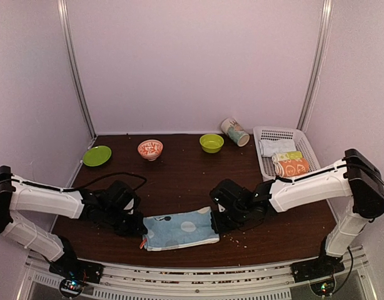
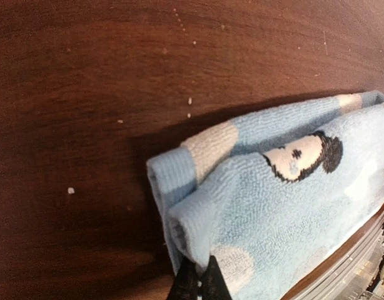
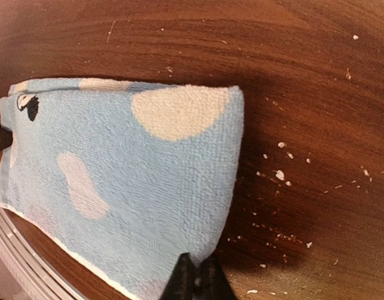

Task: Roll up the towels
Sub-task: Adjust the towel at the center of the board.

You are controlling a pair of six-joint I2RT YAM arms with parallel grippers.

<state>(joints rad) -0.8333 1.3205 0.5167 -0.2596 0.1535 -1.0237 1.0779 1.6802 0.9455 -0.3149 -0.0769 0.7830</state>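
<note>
The light blue towel with coloured dots and a Mickey head lies folded near the table's front edge, between the two arms. My left gripper is shut on the towel's left end, where a fold is pinched up. My right gripper is slightly open at the towel's right corner. In the top view the left gripper and right gripper sit at the towel's two ends. The orange towel with white faces lies rolled in the white basket.
The basket at back right also holds a yellow-green roll and a pale roll. A green plate, an orange patterned bowl, a green bowl and a tipped cup line the back. Crumbs dot the table.
</note>
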